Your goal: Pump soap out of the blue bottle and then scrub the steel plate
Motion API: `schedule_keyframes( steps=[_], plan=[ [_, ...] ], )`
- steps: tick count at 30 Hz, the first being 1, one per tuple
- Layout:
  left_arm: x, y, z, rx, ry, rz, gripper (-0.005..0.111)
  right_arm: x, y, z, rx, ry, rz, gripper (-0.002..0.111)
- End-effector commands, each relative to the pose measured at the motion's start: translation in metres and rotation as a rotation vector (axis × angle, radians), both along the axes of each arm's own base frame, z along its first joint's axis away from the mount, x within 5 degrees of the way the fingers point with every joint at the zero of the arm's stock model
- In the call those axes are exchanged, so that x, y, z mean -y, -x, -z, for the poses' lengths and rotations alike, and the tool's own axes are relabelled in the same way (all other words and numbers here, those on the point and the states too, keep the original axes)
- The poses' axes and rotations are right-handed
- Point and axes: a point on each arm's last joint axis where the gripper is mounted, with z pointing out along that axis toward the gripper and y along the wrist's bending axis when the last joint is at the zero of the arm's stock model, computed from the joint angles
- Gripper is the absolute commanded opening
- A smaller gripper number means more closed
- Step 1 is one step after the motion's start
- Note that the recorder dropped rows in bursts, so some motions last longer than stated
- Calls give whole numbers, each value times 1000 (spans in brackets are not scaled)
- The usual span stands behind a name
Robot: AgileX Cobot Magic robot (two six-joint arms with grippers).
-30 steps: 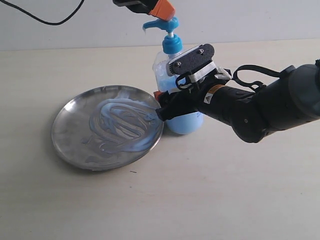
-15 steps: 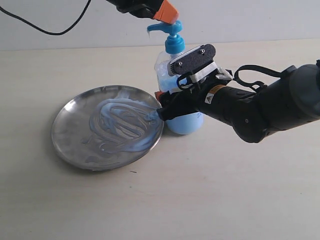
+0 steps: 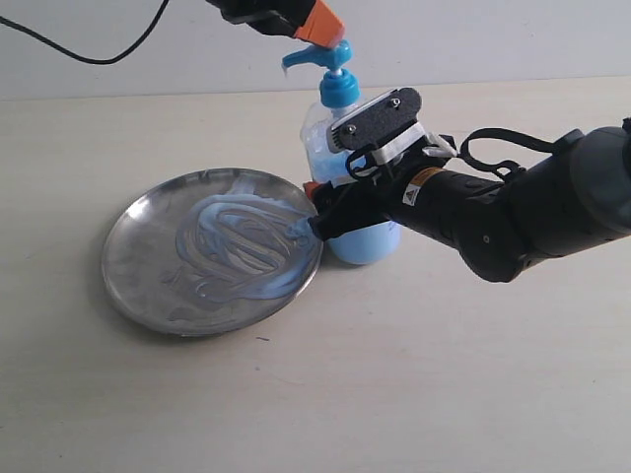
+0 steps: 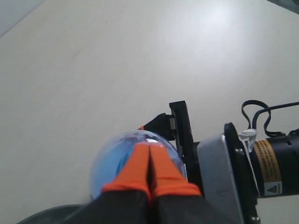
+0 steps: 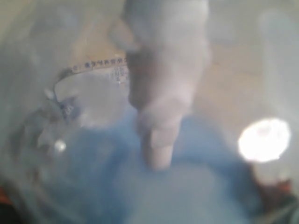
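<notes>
The blue bottle (image 3: pixel 367 241) stands upright just right of the steel plate (image 3: pixel 128 271), whose middle is smeared with pale blue soap (image 3: pixel 242 246). My right gripper (image 3: pixel 318 207) is shut on the bottle's body from the side. In the right wrist view the bottle (image 5: pixel 140 182) fills the blurred picture and my fingers are hidden. My left gripper (image 3: pixel 322 22) hangs shut, its orange fingertips pressed together right at the blue pump head (image 3: pixel 320 56); whether they touch I cannot tell. The left wrist view shows the fingertips (image 4: pixel 140 163) over the bottle's shoulder (image 4: pixel 110 163).
The pale table (image 3: pixel 394 394) stretches on all sides, with a grey wall behind. A black cable (image 3: pixel 89 39) hangs at the back left. My right arm's bulky black forearm (image 3: pixel 532 212) lies low over the table to the right of the bottle.
The left gripper has shifted slightly down at the pump head, and the pump spout sits a little lower. The bottle, plate and right arm have stayed in place.
</notes>
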Motion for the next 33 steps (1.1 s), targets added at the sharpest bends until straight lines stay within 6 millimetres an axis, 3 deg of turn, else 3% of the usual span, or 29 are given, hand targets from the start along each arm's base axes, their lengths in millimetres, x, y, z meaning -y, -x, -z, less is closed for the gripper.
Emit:
schedule_keyframes(
  steps=[1, 16, 33],
  plan=[
    [-3, 12, 25, -55, -163, 103, 0, -5, 0, -3, 41, 40, -66, 0],
    [-33, 17, -27, 64, -104, 19, 0, -5, 0, -2, 40, 42, -67, 0],
    [-42, 35, -66, 153, -47, -5, 0, -5, 0, -3, 43, 38, -63, 0]
  ],
)
